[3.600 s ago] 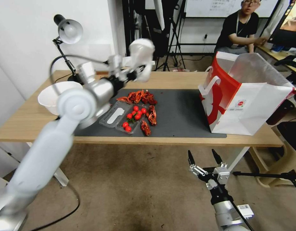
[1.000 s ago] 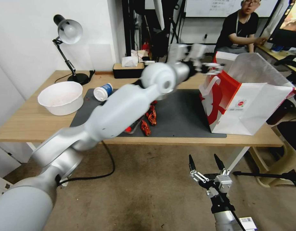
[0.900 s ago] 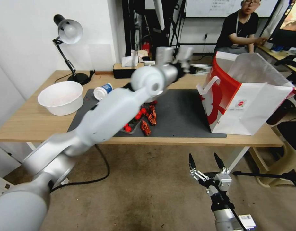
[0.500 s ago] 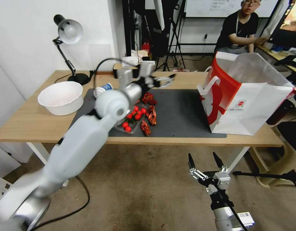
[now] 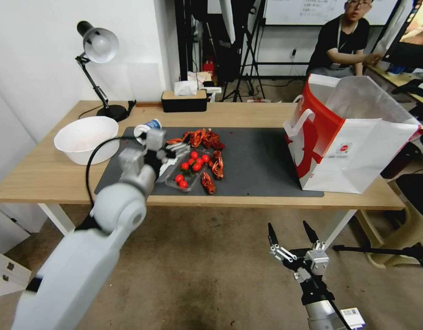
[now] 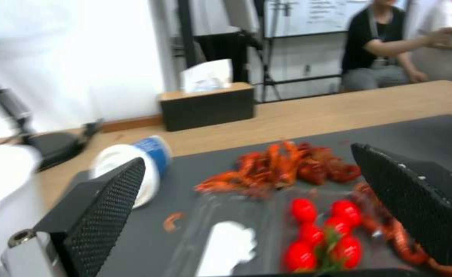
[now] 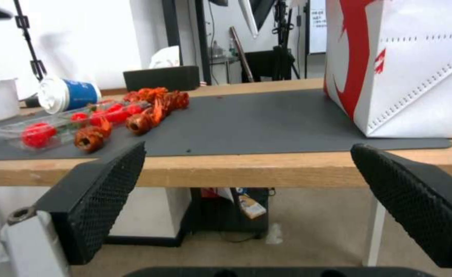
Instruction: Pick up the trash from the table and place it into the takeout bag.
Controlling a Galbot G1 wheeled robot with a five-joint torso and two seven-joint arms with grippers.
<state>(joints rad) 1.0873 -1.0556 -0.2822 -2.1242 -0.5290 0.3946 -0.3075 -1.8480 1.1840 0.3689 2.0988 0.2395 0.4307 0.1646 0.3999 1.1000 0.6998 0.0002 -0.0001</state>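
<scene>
The takeout bag (image 5: 353, 133) stands open at the right end of the table (image 5: 46, 178); its white and red side also appears in the right wrist view (image 7: 405, 65). A white cup with a blue label (image 5: 147, 127) (image 6: 133, 169) (image 7: 67, 98) lies on its side at the grey mat's far left corner. Left of it stands the pale round bowl (image 5: 85, 137). My left gripper (image 5: 177, 150) (image 6: 247, 156) hovers open and empty well above a clear tray (image 5: 175, 167), close to the cup. My right gripper (image 5: 292, 233) (image 7: 247, 148) hangs open below the table's front edge.
Red crayfish shells (image 5: 203, 137) lie on the mat (image 5: 257, 156) around the tray, and cherry tomatoes in it. A desk lamp (image 5: 99, 46) and a dark tissue box (image 5: 184, 98) stand along the far edge. A stand's legs (image 5: 386, 250) lie on the floor at right.
My left arm has swung back from the takeout bag's mouth to the left and down over the clear tray, empty. The right arm has stayed in place.
</scene>
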